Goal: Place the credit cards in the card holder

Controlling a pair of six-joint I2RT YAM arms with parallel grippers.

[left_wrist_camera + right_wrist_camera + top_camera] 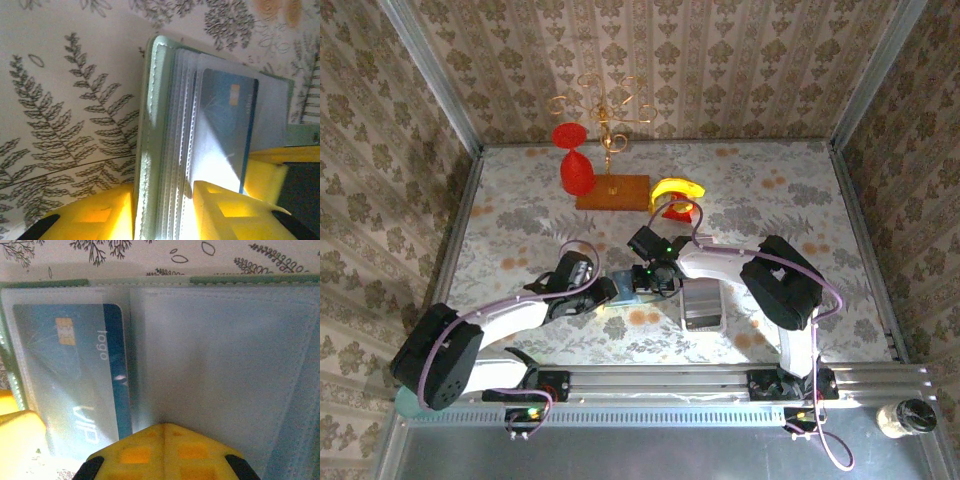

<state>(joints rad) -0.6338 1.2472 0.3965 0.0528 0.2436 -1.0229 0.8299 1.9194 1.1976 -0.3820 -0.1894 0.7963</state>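
Note:
The sage-green card holder point(623, 285) lies open on the patterned table between the two arms. In the left wrist view the card holder point(152, 125) stands edge-on, and my left gripper point(165, 200) is closing on its cover and several clear sleeves. A blue credit card point(225, 130) with a gold chip sits inside one sleeve. In the right wrist view the same blue card point(75, 375) lies in the left sleeve, and the holder's green rim point(235, 280) runs along the top. My right gripper point(165, 427) is shut, its tips resting on an empty clear sleeve. In the top view the left gripper point(603, 290) and right gripper point(655, 278) meet over the holder.
A long white tray point(701, 303) with a grey-striped inside lies just right of the holder. Farther back stand a red hourglass shape point(576, 160), a gold wire stand on a wooden base point(612, 190) and a banana point(677, 188). Papered walls enclose the table.

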